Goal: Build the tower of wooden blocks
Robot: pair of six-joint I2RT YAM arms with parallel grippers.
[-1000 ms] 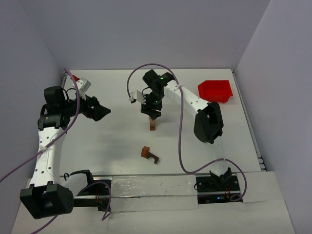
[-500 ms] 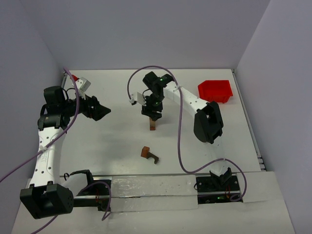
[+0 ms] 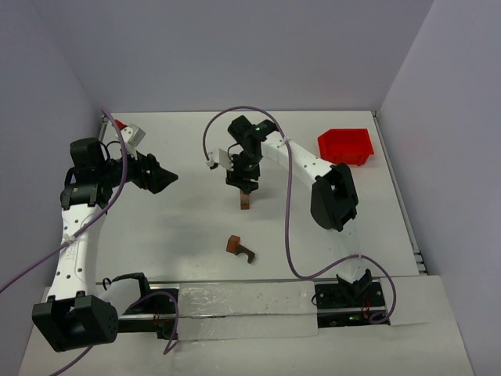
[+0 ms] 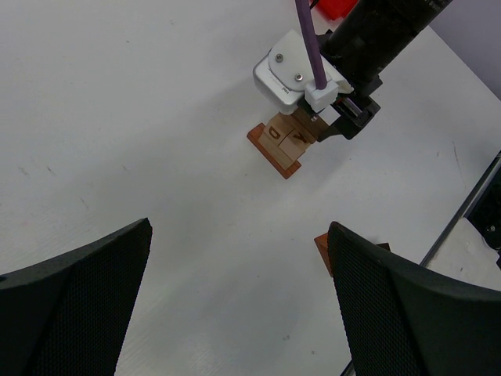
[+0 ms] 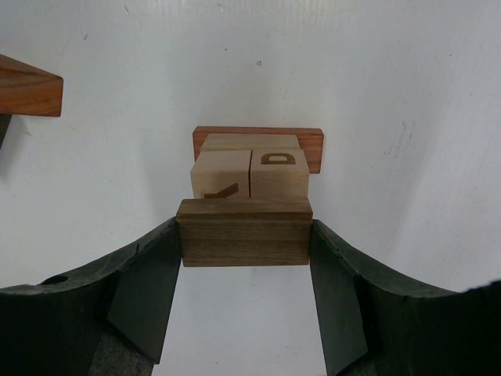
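bright even overhead light; soft shadows; wrist views sharp.

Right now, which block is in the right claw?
The dark brown bar: the right claw grips its ends, over the two lettered tan cubes. No claw touches the rest.

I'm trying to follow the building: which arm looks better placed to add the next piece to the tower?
The right arm. Its jaws grip a dark brown bar right at the tower, by its lettered cubes. The left arm sits far off, jaws open and empty.
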